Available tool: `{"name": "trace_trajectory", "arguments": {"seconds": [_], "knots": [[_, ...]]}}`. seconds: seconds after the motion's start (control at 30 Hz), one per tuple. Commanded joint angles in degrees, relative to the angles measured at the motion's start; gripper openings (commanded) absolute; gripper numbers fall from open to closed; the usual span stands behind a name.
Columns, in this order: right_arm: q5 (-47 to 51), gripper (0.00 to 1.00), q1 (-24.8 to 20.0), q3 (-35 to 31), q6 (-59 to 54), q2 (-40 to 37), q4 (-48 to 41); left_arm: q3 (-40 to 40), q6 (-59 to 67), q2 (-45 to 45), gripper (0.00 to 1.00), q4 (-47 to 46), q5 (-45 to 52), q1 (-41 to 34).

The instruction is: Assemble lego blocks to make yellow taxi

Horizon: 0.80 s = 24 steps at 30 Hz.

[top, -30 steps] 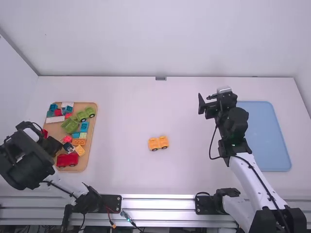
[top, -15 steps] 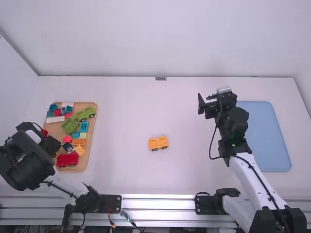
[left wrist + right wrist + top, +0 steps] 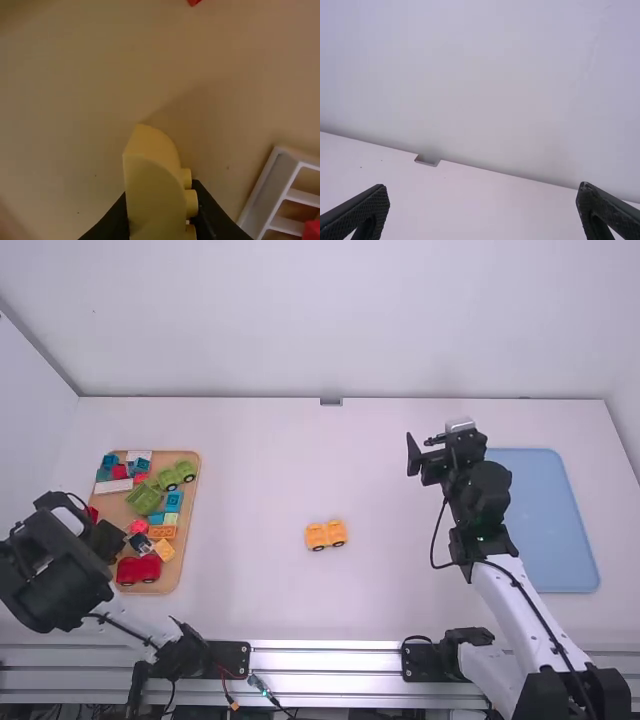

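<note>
Your left gripper [image 3: 159, 200] pinches a curved yellow block [image 3: 152, 170], studs toward the left wrist view's right side; its height is hard to judge. Lift well above the tray [image 3: 190, 510] at far left in the high view, then level the block over the yellow car base [image 3: 326, 534], just below centre. Your right gripper [image 3: 482, 189], jaws spread, could steady the base.

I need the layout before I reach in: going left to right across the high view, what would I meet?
Wooden tray of blocks, orange car base, right gripper, blue tray.
</note>
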Motion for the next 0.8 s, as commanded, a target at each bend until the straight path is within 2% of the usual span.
{"name": "trace_trajectory", "arguments": {"seconds": [0.0,0.07,0.17,0.3,0.47,0.6,0.67,0.73,0.77], "knots": [[0.0,0.99,0.2,1.7,0.1,-0.7,0.0,-0.1,0.3,0.4,0.23,-0.2,0.0,-0.3],[-0.5,0.99,0.2,1.7,0.2,-0.7,0.0,0.7,0.4,0.2,0.17,-0.7,0.2,-0.3],[-3.7,0.99,0.2,1.7,1.0,-0.7,0.1,2.1,0.2,-0.8,0.15,-2.5,0.2,-0.2],[-6.0,0.99,0.2,1.7,7.9,-0.1,1.4,3.3,0.5,-6.3,0.07,-3.7,1.8,-0.9],[-6.0,0.99,0.2,2.0,14.7,3.8,5.9,3.1,4.1,-15.2,0.07,-3.0,6.1,-4.6],[-7.3,0.99,0.2,5.2,22.5,9.5,6.5,3.1,7.8,-23.1,0.07,-1.9,9.7,-10.5],[-14.8,0.99,0.4,9.5,25.3,15.2,6.5,2.3,12.5,-28.5,0.07,1.4,13.1,-17.9],[-18.8,0.99,1.0,11.6,26.0,17.7,6.5,1.3,14.3,-30.5,0.06,3.6,13.9,-21.9],[-23.2,0.99,1.6,14.1,26.1,20.7,6.5,0.1,15.2,-32.5,0.03,6.5,14.2,-26.6]]}}
